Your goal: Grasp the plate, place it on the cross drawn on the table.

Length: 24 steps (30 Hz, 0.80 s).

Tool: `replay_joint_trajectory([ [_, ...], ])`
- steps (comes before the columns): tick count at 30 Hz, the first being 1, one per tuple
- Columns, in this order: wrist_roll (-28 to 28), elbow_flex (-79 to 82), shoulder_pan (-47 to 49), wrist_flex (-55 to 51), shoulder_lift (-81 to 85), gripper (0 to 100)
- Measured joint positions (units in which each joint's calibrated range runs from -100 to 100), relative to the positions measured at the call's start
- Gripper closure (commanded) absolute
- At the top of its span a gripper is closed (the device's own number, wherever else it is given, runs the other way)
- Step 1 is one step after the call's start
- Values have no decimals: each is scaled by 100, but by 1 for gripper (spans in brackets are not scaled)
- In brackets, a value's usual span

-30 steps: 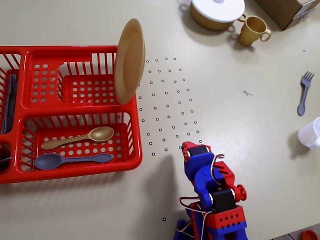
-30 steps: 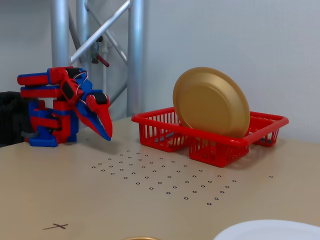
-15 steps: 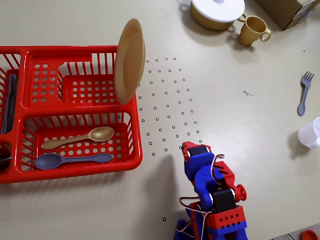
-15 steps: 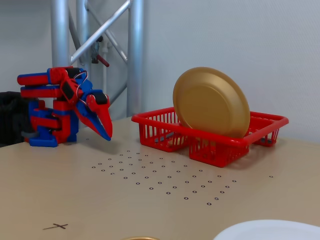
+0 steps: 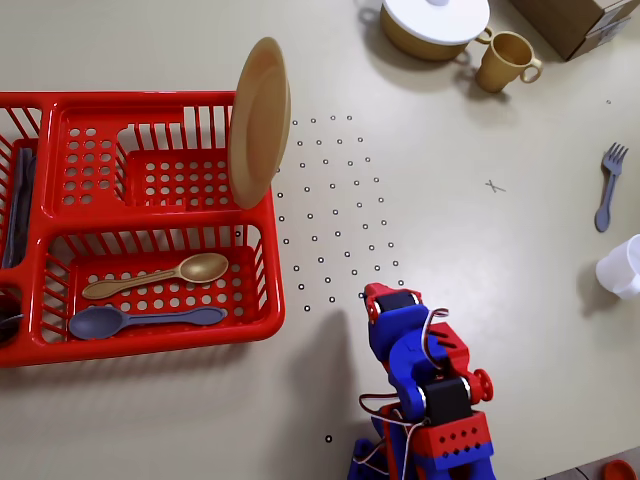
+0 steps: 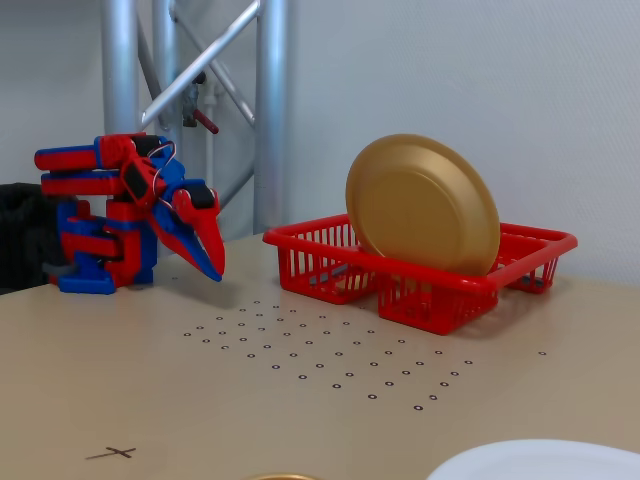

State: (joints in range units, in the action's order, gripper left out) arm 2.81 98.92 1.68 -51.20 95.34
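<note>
Plate (image 6: pixel 423 205): round, mustard-tan, raised rim, standing on edge.

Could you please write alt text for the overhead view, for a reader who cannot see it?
A tan plate stands on edge in a red dish rack at the left, while the red-and-blue arm's jaws, closed, rest folded at the bottom. A small grey cross marks the beige table to the right.
</note>
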Motion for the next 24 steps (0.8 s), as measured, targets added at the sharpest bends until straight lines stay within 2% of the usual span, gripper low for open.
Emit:
replay_joint_trajectory([
  [13, 0, 0, 0, 0, 0, 100],
  [20, 63, 0, 0, 0, 0, 93],
  [24, 54, 0, 0, 0, 0, 98],
])
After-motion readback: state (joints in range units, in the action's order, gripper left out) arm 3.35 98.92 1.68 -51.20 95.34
